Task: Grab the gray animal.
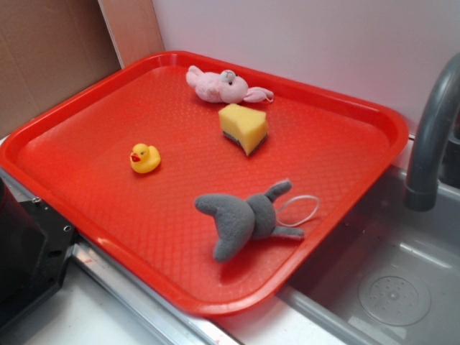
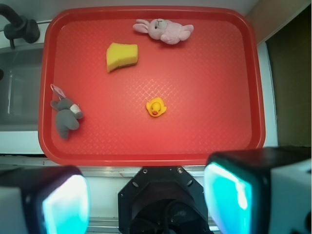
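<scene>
Gray animal (image 1: 248, 218) lies apart from the wrist-view-only, spread claw (image 2: 146, 202).

From my wrist view, a tray (image 2: 151, 151) lies on the worktop beyond the gripper (image 2: 146, 200), whose two fingers (image 2: 66, 204) stand wide apart at the bottom of the frame, clear of everything. Four things rest on the tray, all apart from one another. The gray animal (image 2: 66, 116) lies near the tray's left edge, its string loop (image 2: 57, 91) on the far side of it. The duck (image 2: 156, 107) sits near the middle. The sponge (image 2: 122, 56) lies behind and left of the duck. The plush bunny (image 2: 165, 30) lies along the far rim. A sink (image 2: 19, 87) with a faucet (image 2: 19, 27) adjoins the tray on the left.
</scene>
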Controlling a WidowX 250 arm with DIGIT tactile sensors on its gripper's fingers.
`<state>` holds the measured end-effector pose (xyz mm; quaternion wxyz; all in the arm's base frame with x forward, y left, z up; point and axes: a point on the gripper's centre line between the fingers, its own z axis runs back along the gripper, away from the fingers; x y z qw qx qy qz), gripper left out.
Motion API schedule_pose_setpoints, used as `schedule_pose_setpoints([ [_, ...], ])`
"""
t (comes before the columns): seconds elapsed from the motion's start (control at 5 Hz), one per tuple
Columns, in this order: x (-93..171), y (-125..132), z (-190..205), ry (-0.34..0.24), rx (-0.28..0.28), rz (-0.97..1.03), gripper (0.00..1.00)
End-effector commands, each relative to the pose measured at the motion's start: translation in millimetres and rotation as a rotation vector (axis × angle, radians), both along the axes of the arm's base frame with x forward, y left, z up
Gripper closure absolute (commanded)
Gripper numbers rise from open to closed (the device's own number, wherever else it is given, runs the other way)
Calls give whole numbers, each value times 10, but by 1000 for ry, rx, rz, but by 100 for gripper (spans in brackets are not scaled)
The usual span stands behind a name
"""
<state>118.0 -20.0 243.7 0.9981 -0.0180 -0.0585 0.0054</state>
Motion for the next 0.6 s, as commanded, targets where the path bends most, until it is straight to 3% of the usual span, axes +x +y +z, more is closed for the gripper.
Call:
schedule_pose_setpoints([
  [0.0, 0, 0, 0, 0, 0, 0, 0],
  [0.2, 303, -500, -444, 96, 17, -162, 0],
  [0.4, 510, -998, -759, 18, 25, -156, 0],
])
